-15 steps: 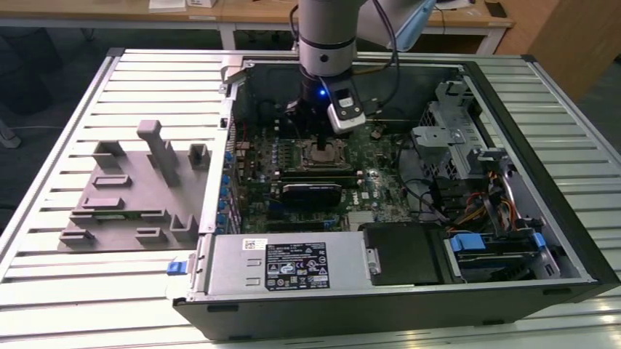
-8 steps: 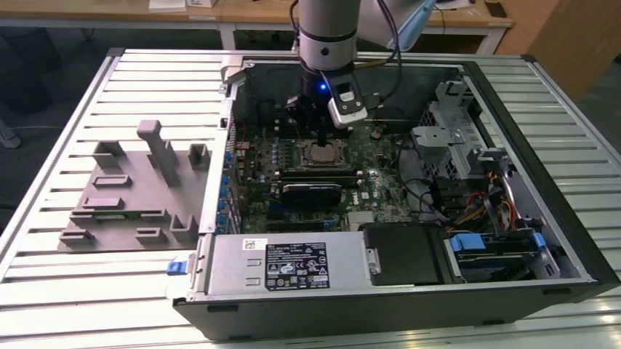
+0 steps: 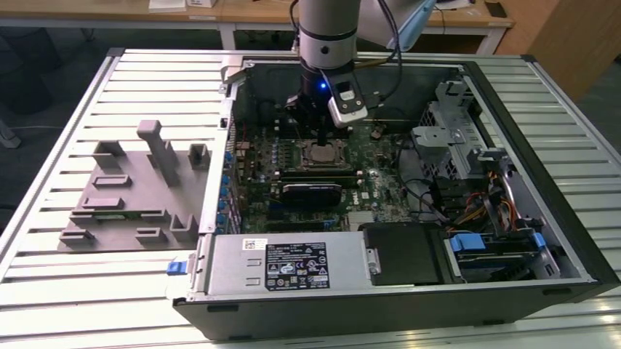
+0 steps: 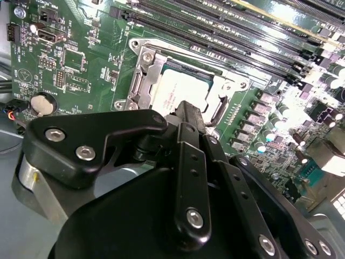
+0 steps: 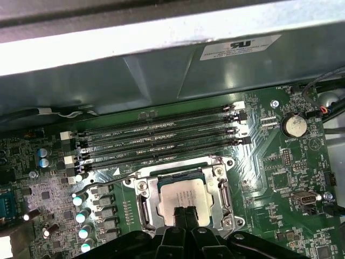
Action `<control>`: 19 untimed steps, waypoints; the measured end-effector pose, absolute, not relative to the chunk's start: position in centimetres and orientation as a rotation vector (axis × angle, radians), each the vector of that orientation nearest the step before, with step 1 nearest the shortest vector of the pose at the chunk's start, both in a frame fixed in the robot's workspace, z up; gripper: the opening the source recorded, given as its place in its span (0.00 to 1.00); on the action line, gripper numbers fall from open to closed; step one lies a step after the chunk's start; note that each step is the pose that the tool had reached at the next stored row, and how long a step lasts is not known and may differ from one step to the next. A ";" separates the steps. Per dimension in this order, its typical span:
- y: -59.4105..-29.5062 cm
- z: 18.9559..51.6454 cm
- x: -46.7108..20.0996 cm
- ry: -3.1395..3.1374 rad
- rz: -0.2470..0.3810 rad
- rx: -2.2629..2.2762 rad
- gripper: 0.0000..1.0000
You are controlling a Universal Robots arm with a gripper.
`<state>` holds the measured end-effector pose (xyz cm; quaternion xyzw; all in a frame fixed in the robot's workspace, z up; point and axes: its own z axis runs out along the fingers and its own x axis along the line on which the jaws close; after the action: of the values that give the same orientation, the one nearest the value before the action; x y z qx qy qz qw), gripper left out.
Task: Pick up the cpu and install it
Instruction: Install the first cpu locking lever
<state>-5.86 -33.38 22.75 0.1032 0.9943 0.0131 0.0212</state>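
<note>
Slatted metal makes up the tabletop, with wooden desks along the back of the room. On it a computer case lies on its side with the panel off, so the motherboard faces up and the arm can come straight down onto it. Just beside the case, on the exterior view's left, sits a grey tray with moulded holders, which I take to be where parts are staged.

The cpu lies flat inside the square socket frame, metal top up, next to the rows of memory slots. The gripper hangs directly over it, its fingers pressed together with nothing visible between them. That narrow closed tip fits within the frame's opening, probably why it is held so. Whether the tips touch the chip or sit just above it I cannot tell.
</note>
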 end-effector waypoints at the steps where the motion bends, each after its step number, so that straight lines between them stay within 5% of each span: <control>1: -33.4 22.8 -5.9 3.082 0.041 0.320 0.11; 19: -33.4 22.8 -7.6 3.082 0.041 0.320 0.11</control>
<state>-7.64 -33.38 22.78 0.1032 0.9943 0.0131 0.0211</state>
